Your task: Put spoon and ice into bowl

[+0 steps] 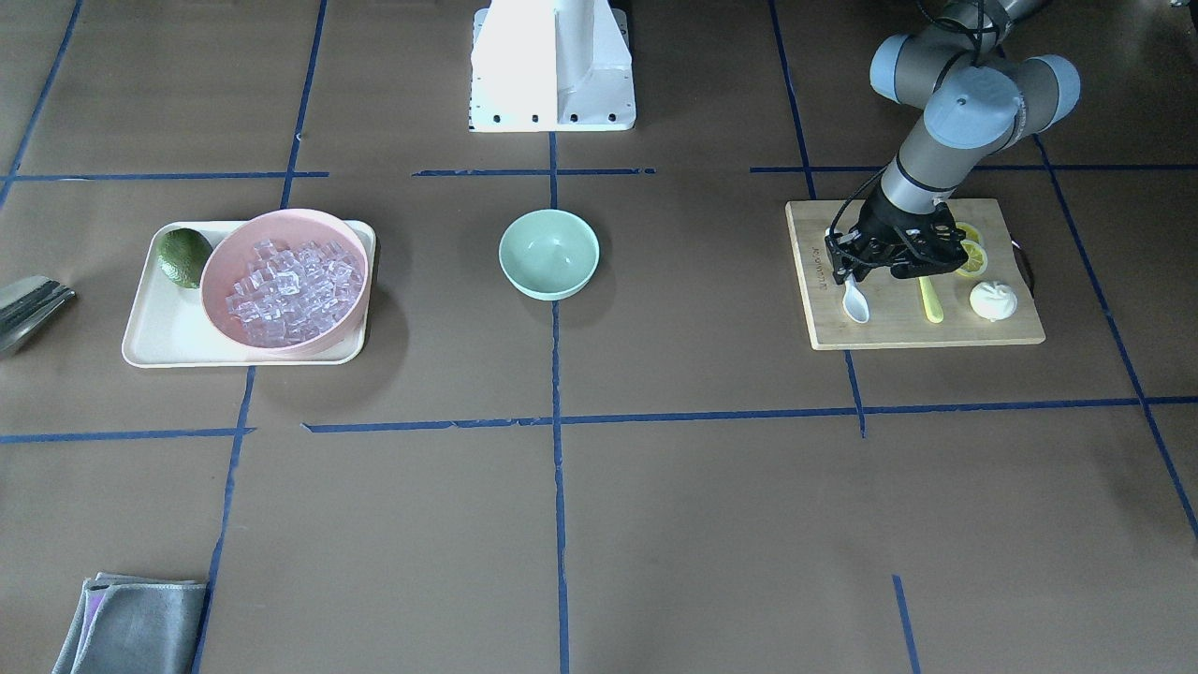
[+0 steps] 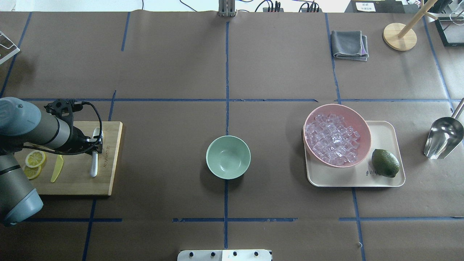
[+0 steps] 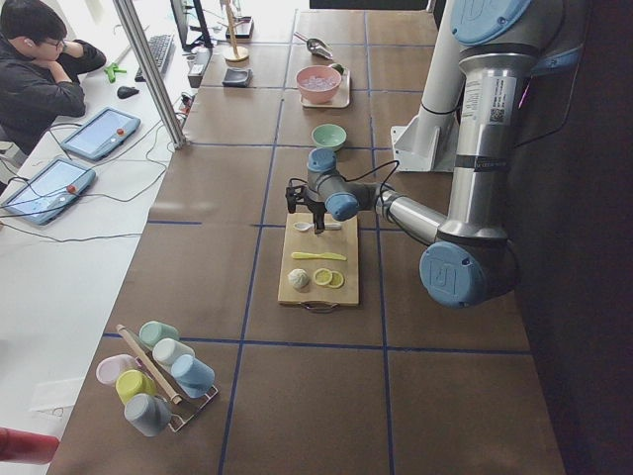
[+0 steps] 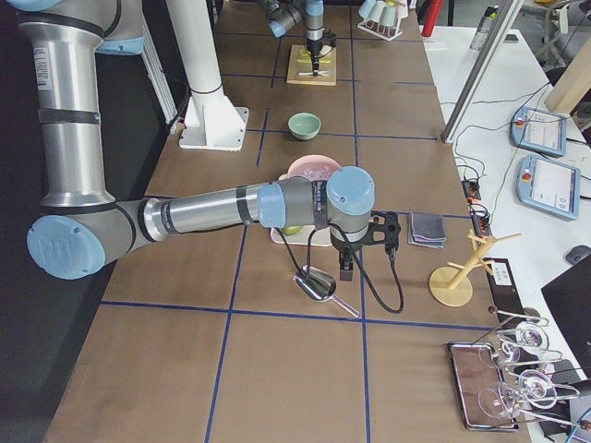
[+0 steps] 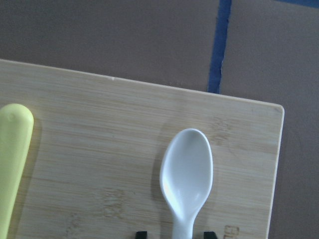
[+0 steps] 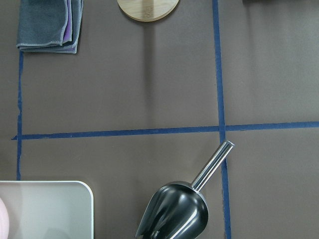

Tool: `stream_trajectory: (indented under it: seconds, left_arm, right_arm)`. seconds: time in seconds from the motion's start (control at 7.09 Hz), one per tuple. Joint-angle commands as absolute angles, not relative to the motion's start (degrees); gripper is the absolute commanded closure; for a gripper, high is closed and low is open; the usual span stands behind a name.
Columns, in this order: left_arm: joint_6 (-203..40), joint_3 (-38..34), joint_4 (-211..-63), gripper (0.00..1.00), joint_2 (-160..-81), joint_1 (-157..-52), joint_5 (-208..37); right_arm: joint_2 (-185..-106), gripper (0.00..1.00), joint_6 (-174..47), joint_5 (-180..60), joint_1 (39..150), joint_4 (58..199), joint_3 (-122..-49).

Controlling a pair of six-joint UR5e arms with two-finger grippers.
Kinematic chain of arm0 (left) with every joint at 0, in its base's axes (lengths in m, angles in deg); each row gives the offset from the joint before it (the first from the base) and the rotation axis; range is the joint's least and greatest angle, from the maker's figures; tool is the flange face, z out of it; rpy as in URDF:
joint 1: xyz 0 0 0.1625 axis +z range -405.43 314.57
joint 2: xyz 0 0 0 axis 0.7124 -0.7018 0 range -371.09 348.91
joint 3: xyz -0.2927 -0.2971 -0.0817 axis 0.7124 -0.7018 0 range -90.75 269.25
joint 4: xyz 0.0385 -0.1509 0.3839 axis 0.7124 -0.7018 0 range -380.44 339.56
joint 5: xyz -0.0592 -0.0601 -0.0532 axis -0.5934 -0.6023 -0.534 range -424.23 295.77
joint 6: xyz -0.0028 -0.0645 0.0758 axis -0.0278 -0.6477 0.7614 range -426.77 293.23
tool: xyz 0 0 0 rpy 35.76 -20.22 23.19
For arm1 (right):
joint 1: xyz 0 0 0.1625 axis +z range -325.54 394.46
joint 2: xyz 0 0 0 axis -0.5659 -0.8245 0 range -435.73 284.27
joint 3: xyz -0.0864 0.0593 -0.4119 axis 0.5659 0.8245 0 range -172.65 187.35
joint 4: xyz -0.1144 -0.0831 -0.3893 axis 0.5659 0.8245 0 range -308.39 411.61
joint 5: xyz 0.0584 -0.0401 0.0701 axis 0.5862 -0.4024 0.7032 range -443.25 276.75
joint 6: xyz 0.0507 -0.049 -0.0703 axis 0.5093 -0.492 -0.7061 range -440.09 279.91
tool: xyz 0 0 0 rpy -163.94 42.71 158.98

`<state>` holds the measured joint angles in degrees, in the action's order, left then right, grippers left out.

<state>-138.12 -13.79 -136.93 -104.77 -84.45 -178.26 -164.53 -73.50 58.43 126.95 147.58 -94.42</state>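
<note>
The white spoon [image 1: 854,301] lies on the wooden cutting board [image 1: 936,332], with its scoop toward the board's edge in the left wrist view [image 5: 187,169]. My left gripper [image 1: 847,271] is low over the spoon's handle and open; its two fingertips [image 5: 141,233] stand either side of the handle with a gap. The mint-green bowl [image 2: 228,157] stands empty at the table's middle. The ice [image 2: 331,143] fills the pink bowl [image 2: 366,127] on the cream tray [image 2: 384,132]. My right gripper [image 4: 346,269] hangs above a metal scoop [image 4: 316,284]; it is open.
A yellow-green knife [image 2: 57,168], lemon slices [image 2: 35,158] and a white bun [image 1: 992,300] share the cutting board. A lime [image 2: 385,163] lies on the tray. The metal scoop [image 2: 443,137] lies right of the tray. A grey cloth [image 2: 349,44] and a wooden stand [image 2: 398,36] are far back.
</note>
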Motion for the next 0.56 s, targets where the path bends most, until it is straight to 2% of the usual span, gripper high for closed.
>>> stream_trajectory:
  seconds: [0.0, 0.42]
  left_arm:
    - [-138.05, -14.63, -136.89, 1.0, -104.6, -84.63, -178.4]
    - [-137.7, -18.48, -133.05, 1.0, -104.78, -85.59, -181.54]
  right_arm:
    - [-164.5, 0.0, -73.41, 58.51, 126.84, 147.67, -94.6]
    - [-164.5, 0.0, -73.41, 58.51, 126.05, 147.85, -96.71]
